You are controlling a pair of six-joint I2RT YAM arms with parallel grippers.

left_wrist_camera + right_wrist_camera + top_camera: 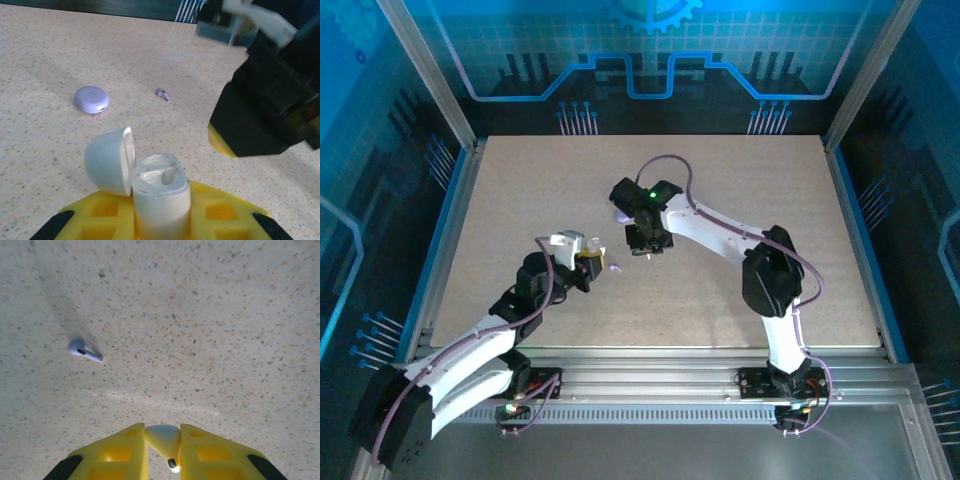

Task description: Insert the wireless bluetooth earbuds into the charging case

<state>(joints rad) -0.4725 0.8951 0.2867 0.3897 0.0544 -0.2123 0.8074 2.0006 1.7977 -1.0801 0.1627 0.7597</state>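
Case point(161, 200) and earbud point(162, 436) gripped; loose earbud point(84, 351) amid open tabletop point(225, 315).

A speckled beige table point(740, 180) spreads beneath the right gripper point(648, 248). Beyond it rises a blue wall point(520, 40) printed with circuit lines; behind it runs a metal rail point(650, 362).

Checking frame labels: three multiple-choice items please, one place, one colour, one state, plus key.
1. The open charging case sits: A in the left tool; B lying loose; C in a box.
2. The closed round case on the table is: A yellow; B lavender; C black.
3. The held case's lid is: A shut; B open; C gone.
Key: A, yellow fingers clamp it; B, plain in the left wrist view; B, lid swung aside, wells exposed.
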